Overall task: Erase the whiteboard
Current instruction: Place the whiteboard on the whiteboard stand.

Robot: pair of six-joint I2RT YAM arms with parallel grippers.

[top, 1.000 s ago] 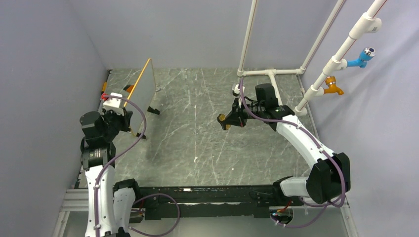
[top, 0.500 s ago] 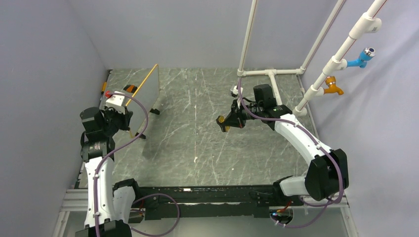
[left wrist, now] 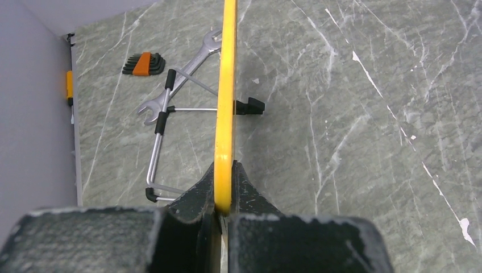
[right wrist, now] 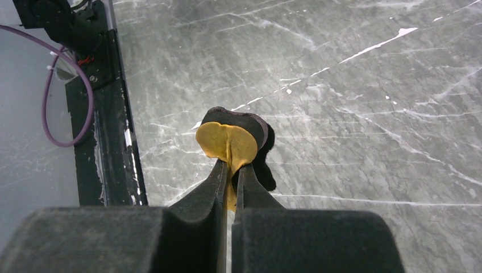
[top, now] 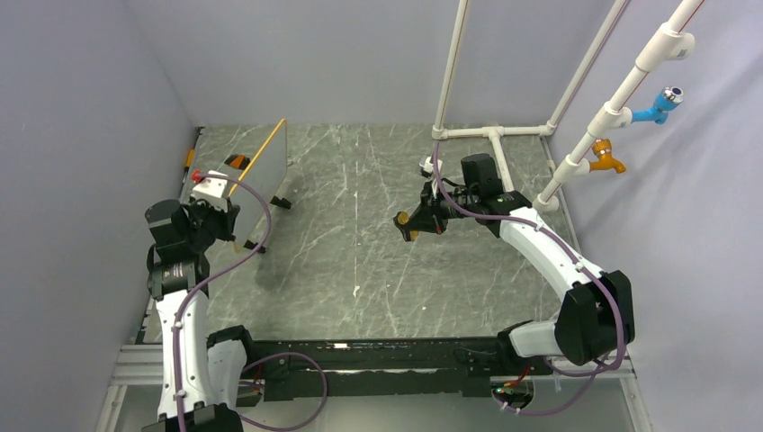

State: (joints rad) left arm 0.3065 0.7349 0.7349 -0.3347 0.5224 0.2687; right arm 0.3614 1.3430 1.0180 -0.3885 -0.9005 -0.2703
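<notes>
Clamping the yellow frame of the whiteboard (left wrist: 226, 85) between closed fingers, the left end effector (left wrist: 223, 206) holds the board on edge, with its feet standing on the bench (left wrist: 352, 125). Well to the right of the whiteboard, the right end effector (right wrist: 230, 170) is pinched shut on a small orange eraser (right wrist: 226, 141), whose dark pad sits on the side away from the camera.

The step in hand looks like bringing the eraser to the whiteboard. To do it well, the left grip should stay firm, because a thin frame held at one spot will probably pivot under a push. The pad should meet the face flat, with light, even strokes.

The wrist view shows the whiteboard only as a thin edge, and from above its surface reads as plain grey. So the writing, and how much of it remains, cannot be made out. A wire stand (left wrist: 162, 122) beside the whiteboard is partly hidden by it. A wrench (left wrist: 185, 74) and a hex key set (left wrist: 145, 62) lie beyond the stand.
</notes>
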